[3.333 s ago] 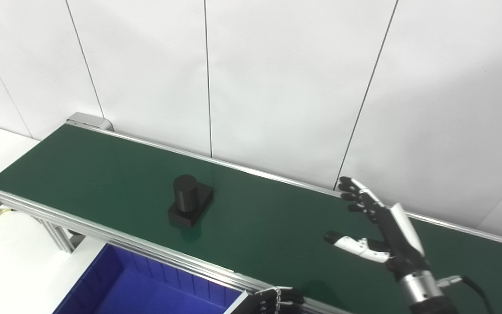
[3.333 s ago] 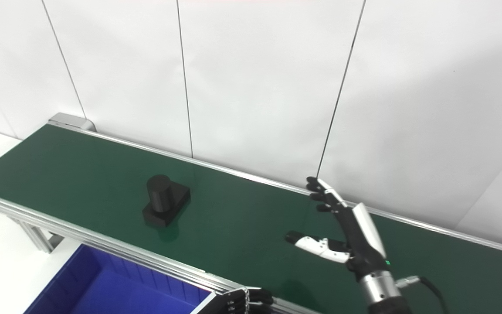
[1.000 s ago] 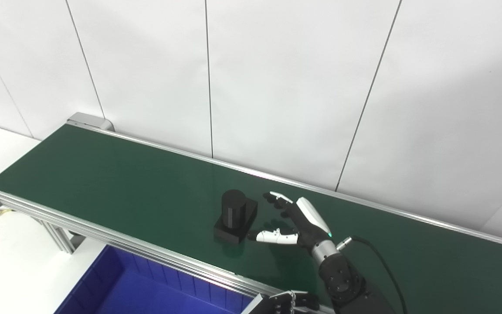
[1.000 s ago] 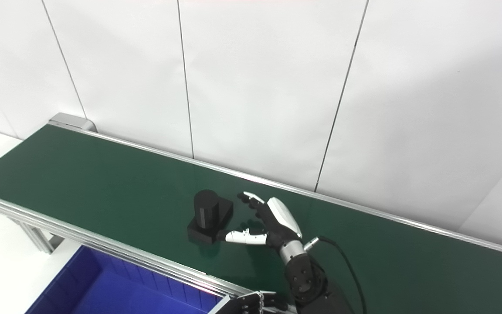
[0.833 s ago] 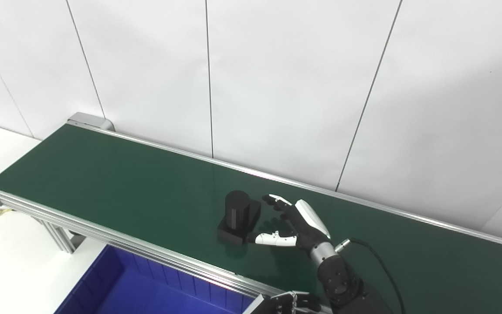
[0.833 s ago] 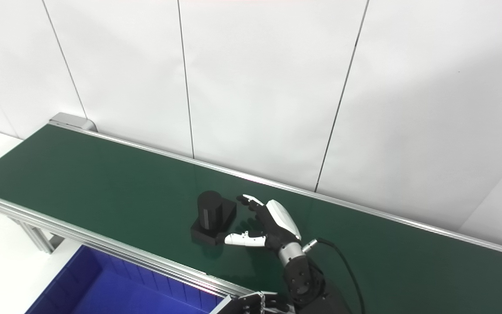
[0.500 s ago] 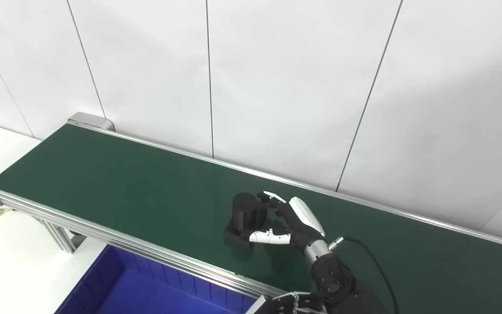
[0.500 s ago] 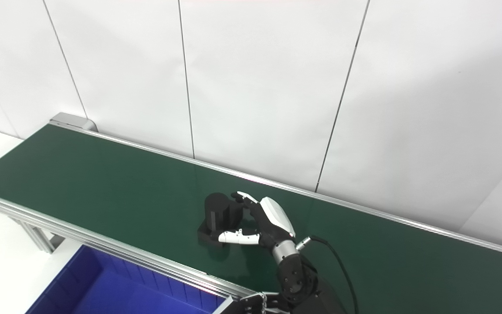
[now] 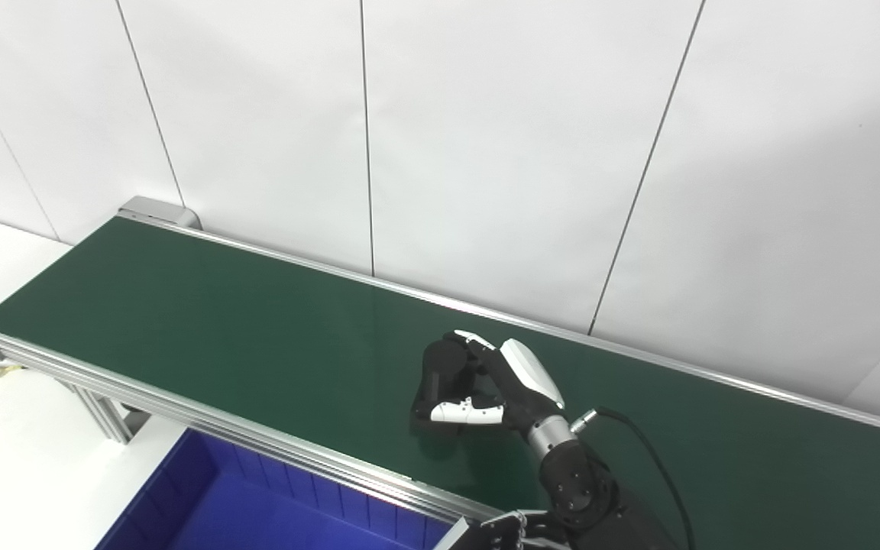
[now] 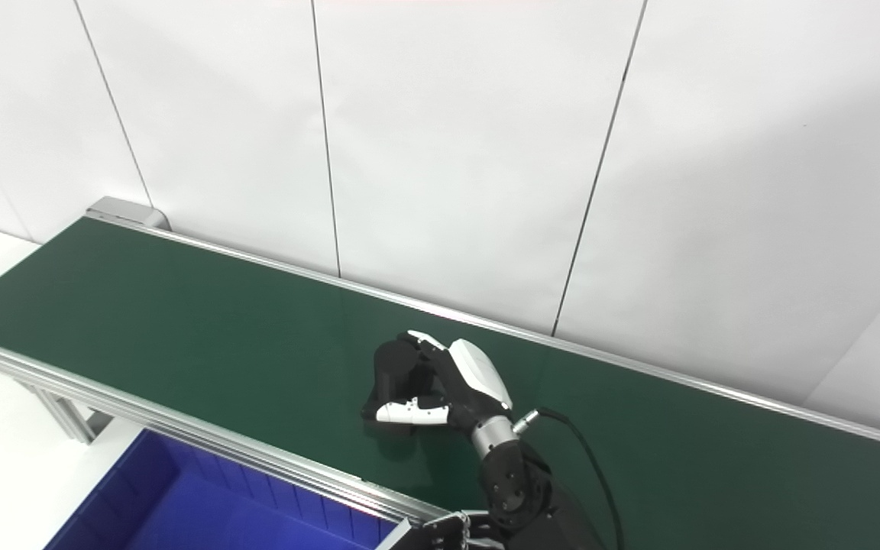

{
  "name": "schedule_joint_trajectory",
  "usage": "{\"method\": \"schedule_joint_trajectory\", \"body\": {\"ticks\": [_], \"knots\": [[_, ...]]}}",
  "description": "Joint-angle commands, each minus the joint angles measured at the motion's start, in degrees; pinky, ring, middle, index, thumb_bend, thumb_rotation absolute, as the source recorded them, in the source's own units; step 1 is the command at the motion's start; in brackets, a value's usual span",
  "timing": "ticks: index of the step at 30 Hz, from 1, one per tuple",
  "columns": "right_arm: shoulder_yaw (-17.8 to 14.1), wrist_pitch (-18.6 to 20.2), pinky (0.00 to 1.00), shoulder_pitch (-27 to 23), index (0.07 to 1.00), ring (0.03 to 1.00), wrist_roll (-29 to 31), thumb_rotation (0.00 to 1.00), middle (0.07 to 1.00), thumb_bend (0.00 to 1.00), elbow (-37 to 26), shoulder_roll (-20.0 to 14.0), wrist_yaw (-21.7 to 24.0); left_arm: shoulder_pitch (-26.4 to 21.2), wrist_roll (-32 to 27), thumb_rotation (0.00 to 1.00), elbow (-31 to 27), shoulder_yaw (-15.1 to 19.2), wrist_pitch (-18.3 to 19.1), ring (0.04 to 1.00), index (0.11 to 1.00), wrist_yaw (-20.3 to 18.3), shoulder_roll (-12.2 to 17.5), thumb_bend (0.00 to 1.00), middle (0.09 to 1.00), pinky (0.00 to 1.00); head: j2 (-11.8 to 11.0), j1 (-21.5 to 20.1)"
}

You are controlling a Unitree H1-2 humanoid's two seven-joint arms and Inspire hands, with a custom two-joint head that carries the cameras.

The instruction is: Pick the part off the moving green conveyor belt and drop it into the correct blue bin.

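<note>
1. On the green conveyor belt (image 9: 203, 305), in the left eye view, the right hand (image 9: 505, 382) had its fingers (image 9: 474, 344) curled around the black part (image 9: 440, 370), with the white thumb pressed across the front of it. Half a second earlier the fingers were already partly around the part, and one second earlier they were wide apart beside it. The part also rode further along the belt toward the right in this time.
2. From this I judged that the grasp was still closing, but the part seemed to rest on the belt and was not yet lifted. The lift and the carry to the blue bin (image 9: 272, 512) were not yet done.
3. At the bottom edge of the right eye view, the left hand (image 10: 451, 531) waited by the bin corner; I could not tell if it was open or closed.
4. The right eye view showed about as much of the part's base and of the black cable (image 10: 585, 458) at the wrist as the left eye view. The left eye view showed the top of the cylinder more clearly.
</note>
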Motion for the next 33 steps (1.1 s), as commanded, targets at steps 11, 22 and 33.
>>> {"method": "schedule_joint_trajectory", "body": {"ticks": [11, 22, 33], "knots": [[-2.1, -6.9, 0.5, -0.9, 0.565, 0.483, 0.2, 0.01, 0.513, 0.55, 0.7, 2.7, -11.4, 1.1, -2.2, 0.22, -3.6, -0.5, -1.4, 0.761, 0.805, -0.3, -1.3, 1.0, 0.798, 0.72, 1.0, -0.7], [-2.8, -11.4, 0.52, -1.4, 0.468, 0.471, 0.6, 0.0, 0.511, 0.52, 3.3, 2.6, -15.0, 1.6, -4.8, 0.23, -4.2, -0.6, -1.0, 0.793, 0.805, -1.2, -0.8, 1.0, 0.815, 0.75, 1.5, -1.5], [-3.4, -12.9, 0.51, -1.6, 0.473, 0.455, 0.7, 0.0, 0.509, 0.52, 3.7, 2.7, -16.2, 1.9, -6.2, 0.22, -4.9, -0.7, -0.6, 0.798, 0.806, -1.7, -0.4, 0.99, 0.82, 0.76, 1.9, -2.3]]}}
